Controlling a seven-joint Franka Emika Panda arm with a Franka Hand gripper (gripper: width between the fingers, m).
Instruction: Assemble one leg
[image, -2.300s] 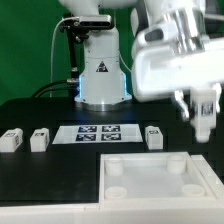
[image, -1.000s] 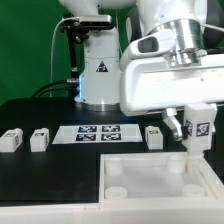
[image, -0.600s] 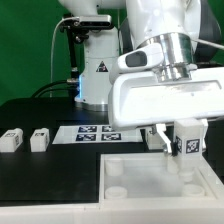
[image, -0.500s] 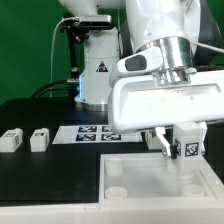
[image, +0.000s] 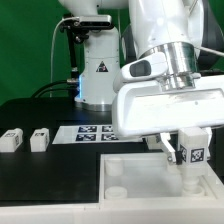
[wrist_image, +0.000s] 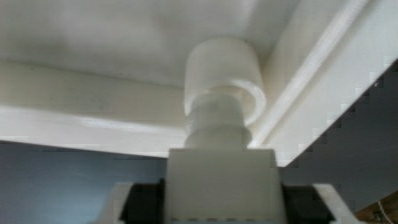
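Upright and pinched between my jaws, the leg (image: 194, 166) hangs with its tagged face turned outward. Its lower end is right at the round socket (wrist_image: 228, 65) directly below me, though I cannot tell whether it touches the rim. My gripper (image: 190, 150) stands over that corner of the panel (image: 140, 172), which spreads away beneath and to one side of me. The step in hand, as I judge it, is seating the leg in its socket. The next move calls for a straight descent, keeping the leg plumb and centred, then probably a twist to fasten it. Well off to my side are the marker board (image: 100, 132) and two spare blocks (image: 38, 140).
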